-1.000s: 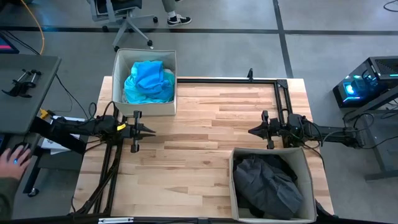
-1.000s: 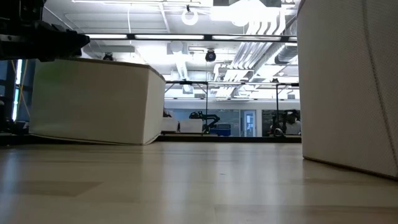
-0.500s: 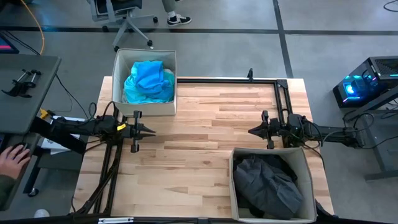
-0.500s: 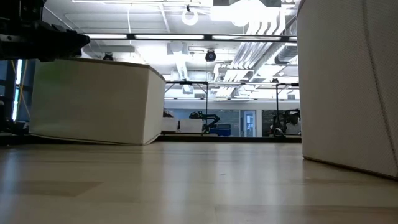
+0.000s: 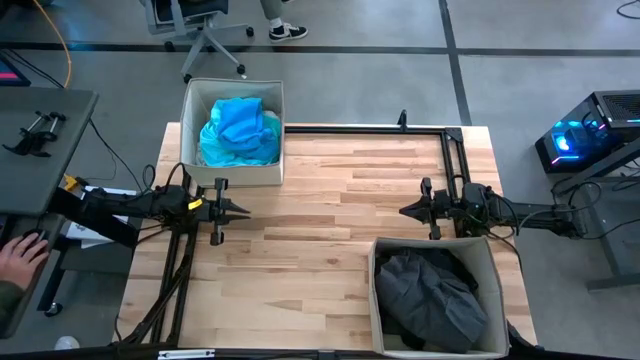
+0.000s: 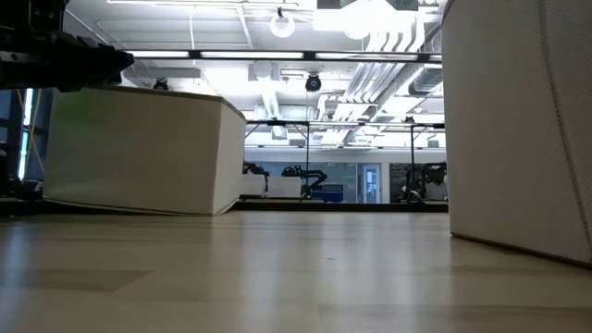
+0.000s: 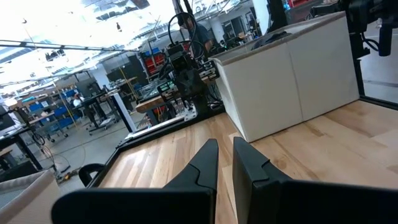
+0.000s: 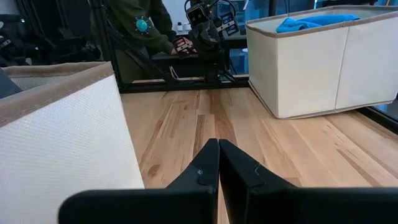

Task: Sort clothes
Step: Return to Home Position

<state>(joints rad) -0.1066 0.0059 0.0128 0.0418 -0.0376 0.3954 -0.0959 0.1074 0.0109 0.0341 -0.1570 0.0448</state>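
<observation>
Turquoise and pale blue clothes [image 5: 240, 130] lie piled in the beige bin [image 5: 232, 176] at the table's far left; they also show over its rim in the right wrist view [image 8: 317, 22]. Dark grey clothes [image 5: 435, 295] fill the beige bin [image 5: 430, 243] at the near right. My left gripper [image 5: 244, 210] hovers just in front of the far-left bin, pointing right, shut and empty [image 7: 225, 149]. My right gripper [image 5: 405, 211] hovers just beyond the near-right bin, pointing left, shut and empty [image 8: 218, 148]. No garment lies on the tabletop.
Bare wooden tabletop [image 5: 320, 230] lies between the two grippers. A black metal frame [image 5: 400, 128] runs along the far right edge. A person's hand [image 5: 20, 255] rests on a side desk left of the table. In the low view both bins' walls [image 6: 139, 148] [image 6: 518, 120] show.
</observation>
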